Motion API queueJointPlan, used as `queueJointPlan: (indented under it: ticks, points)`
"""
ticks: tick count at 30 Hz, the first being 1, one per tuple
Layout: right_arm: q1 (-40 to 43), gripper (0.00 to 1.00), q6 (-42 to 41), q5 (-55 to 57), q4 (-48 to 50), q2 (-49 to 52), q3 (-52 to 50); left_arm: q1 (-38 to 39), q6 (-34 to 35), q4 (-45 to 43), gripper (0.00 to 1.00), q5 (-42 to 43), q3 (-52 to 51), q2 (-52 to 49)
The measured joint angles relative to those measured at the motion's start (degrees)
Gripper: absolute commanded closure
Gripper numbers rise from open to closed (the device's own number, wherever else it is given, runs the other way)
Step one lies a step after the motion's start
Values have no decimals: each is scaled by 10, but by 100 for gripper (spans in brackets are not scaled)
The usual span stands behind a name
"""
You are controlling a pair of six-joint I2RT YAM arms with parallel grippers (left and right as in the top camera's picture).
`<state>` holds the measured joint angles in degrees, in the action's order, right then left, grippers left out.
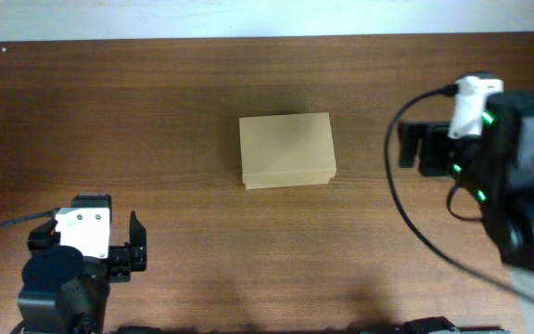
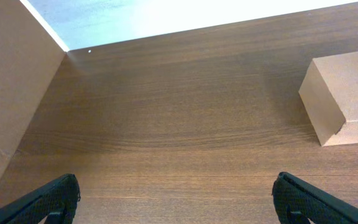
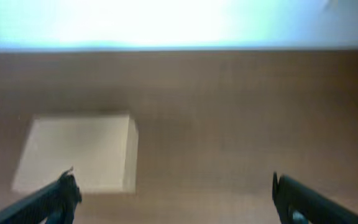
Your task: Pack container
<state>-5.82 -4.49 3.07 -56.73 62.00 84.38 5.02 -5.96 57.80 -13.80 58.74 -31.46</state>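
Observation:
The container (image 1: 286,148) is a small tan cardboard box with its lid flap shut, sitting at the middle of the wooden table. It shows at the right edge of the left wrist view (image 2: 347,93) and, blurred, at the left of the right wrist view (image 3: 79,152). My left gripper (image 1: 89,209) is open and empty at the front left, far from the box; its jaws (image 2: 176,199) hang over bare wood. My right gripper (image 1: 415,148) is open and empty to the right of the box, apart from it; its jaws (image 3: 173,196) are spread wide.
The brown wooden table (image 1: 156,111) ends at a pale wall along the far side. A flat tan surface (image 2: 5,93) fills the left edge of the left wrist view. A black cable (image 1: 406,213) loops from the right arm over the table.

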Motion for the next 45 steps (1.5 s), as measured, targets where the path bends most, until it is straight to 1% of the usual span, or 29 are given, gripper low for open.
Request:
queueJointPlan:
  ticks: [3, 5, 8, 13, 16, 19, 24, 30, 45]
  points:
    - [33, 1, 0, 4, 52, -77, -52, 0, 0, 0, 1, 0, 0, 0]
    - [59, 1, 0, 6, 80, -136, -106, 0, 0, 0, 1, 0, 0, 0]
    - [74, 1, 0, 8, 101, -193, -176, 0, 0, 0, 1, -1, 0, 0]
    - [78, 1, 0, 10, 137, -297, -321, 0, 0, 0, 1, -2, -1, 0]
    - [78, 1, 0, 10, 158, -393, -423, 0, 0, 0, 1, -2, -1, 0]
    - [78, 1, 0, 10, 181, -471, -504, 0, 0, 0, 1, -2, -1, 0]
    - [85, 1, 0, 10, 216, -562, -611, 0, 0, 0, 1, -2, -2, 0]
    - [88, 1, 0, 10, 251, -611, -678, 0, 0, 0, 1, -2, -2, 0]
    - [88, 1, 0, 10, 253, -612, -747, 0, 0, 0, 1, -2, -2, 0]
